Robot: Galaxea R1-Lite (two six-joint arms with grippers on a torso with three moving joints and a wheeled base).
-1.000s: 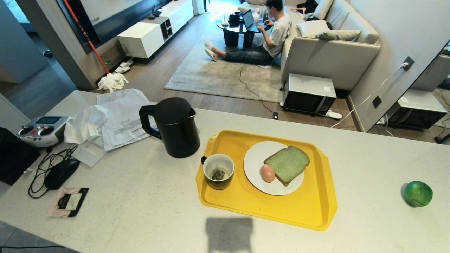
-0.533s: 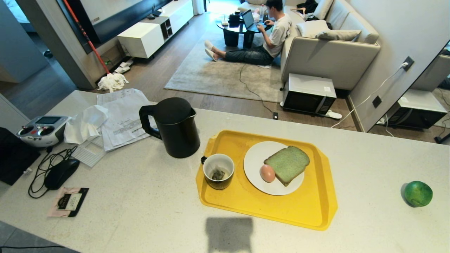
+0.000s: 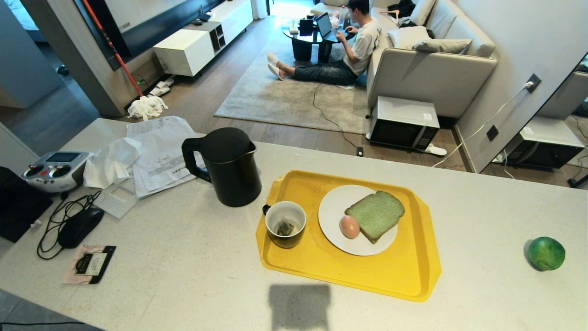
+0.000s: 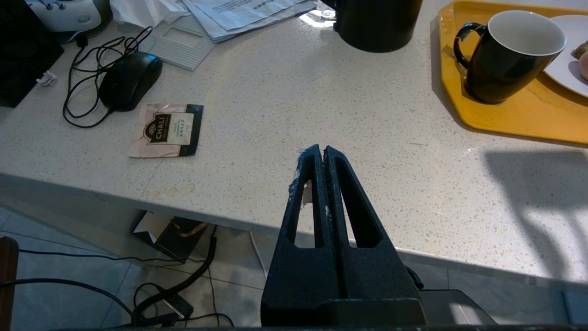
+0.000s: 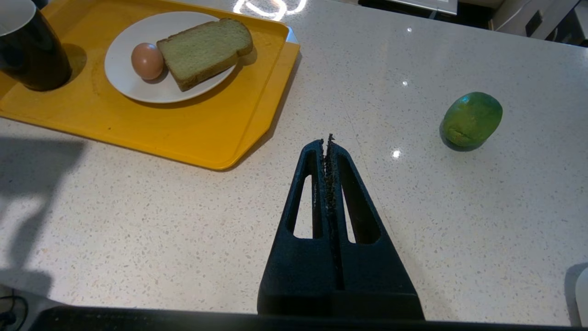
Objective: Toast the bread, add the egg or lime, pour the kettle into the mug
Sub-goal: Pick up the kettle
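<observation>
Speckled counter (image 3: 193, 271), no change since a sec ago. Left gripper (image 4: 321, 151) and right gripper (image 5: 328, 142) pressed closed, empty, parked near edge. Bread (image 3: 375, 215) & egg (image 3: 349, 226) plated; kettle (image 3: 227, 165) beside mug (image 3: 285, 224) (lime (image 3: 545, 253) well apart). Pour apparently pending.

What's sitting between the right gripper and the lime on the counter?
Nothing visible. Only bare counter lies between the shut right gripper and the lime; the yellow tray sits off to the other side.
</observation>
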